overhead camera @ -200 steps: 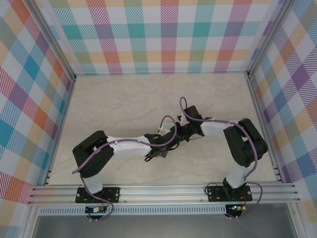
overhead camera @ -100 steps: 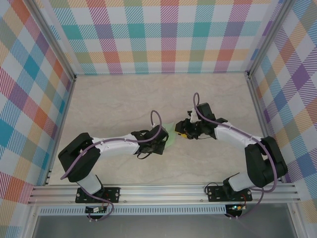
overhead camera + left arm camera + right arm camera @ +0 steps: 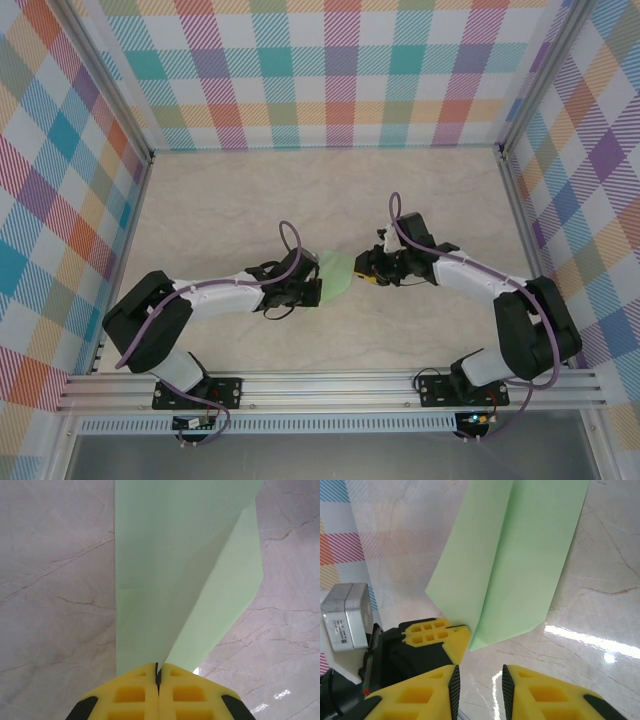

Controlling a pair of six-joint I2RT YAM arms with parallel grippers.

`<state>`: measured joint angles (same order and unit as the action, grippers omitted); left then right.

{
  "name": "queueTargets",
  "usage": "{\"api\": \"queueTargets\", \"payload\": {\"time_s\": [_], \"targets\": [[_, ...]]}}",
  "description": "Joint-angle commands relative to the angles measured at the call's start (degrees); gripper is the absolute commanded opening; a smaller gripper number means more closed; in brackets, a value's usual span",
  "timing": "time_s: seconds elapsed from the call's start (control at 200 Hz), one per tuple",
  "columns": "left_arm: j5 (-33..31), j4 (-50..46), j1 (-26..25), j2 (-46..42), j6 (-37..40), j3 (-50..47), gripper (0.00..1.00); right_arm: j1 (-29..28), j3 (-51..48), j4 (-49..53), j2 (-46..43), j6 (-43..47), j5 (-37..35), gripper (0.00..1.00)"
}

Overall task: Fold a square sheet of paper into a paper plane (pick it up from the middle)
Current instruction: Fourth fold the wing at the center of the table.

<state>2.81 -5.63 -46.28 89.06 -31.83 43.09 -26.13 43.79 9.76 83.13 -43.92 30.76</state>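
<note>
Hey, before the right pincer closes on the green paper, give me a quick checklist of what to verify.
1. Left pincer shut on the paper: ok.
2. Right pincer open and empty: ok.
3. Paper's end in line with the right pincer's gap: ok, its corner sits just ahead of the gap.
4. Paper already between the right fingers: not ok, it lies beyond their tips.
5. Clearance between the two pincers: cannot tell; they look close.
6. Paper lifted off the table: cannot tell.
</note>
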Motion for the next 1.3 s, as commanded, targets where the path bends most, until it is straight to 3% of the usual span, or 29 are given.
{"api": "queueTargets", "payload": {"time_s": [0.0, 0.43, 0.575, 0.855, 0.905, 1.295], "targets": [[3.41, 3.19, 1.63, -1.34, -1.72, -1.81, 0.02, -1.14, 0.23, -2.27, 1.63, 0.56, 1.93, 0.26], [9.74, 7.5, 4.99, -0.17, -2.97, -3.98, 0.03, -6.29, 5.57, -5.64, 9.93, -1.25, 1.93, 0.17], [10.9, 7.63, 5.34, -0.2, -1.96, -3.94, 0.04, -7.63, 7.31, -6.07, 11.95, -2.18, 0.93, 0.19], [9.71, 5.14, 5.34, -1.13, 1.14, -3.2, 0.12, -8.65, 9.12, -8.03, 15.47, -5.14, 0.33, 0.25], [9.37, 4.72, 5.35, -1.4, 1.63, -3.22, 0.14, -8.67, 9.44, -7.66, 15.69, -5.57, 0.09, 0.31], [10.74, 3.3, 4.97, -1.33, 5.84, -2.36, 0.23, -10.16, 12.23, -6.03, 17.25, -7.29, -0.97, 0.45]]}}
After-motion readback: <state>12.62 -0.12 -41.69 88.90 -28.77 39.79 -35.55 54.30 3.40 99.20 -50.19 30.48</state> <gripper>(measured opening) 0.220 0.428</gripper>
